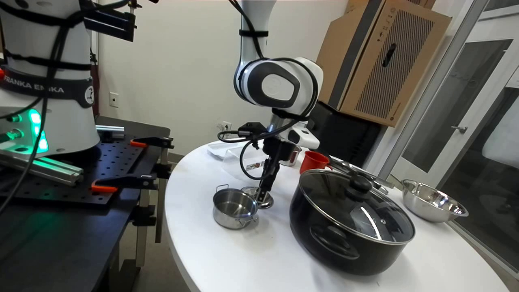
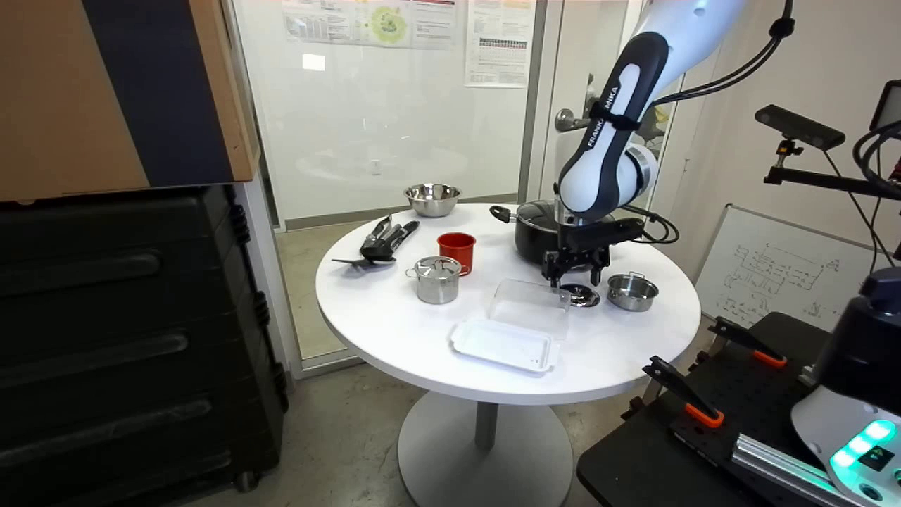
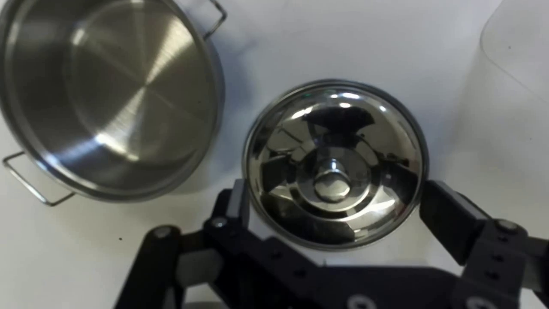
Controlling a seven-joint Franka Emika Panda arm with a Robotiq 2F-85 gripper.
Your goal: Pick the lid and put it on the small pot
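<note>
straddling the small round shiny steel lid (image 3: 336,165), the black two-fingered gripper (image 3: 336,195) stands spread, contact unclear. the lid lies on the round white table (image 1: 194,207), beside the uncovered low stainless-steel pot (image 3: 116,98); only the approach looks done, with grasping, lifting and covering left.
</note>
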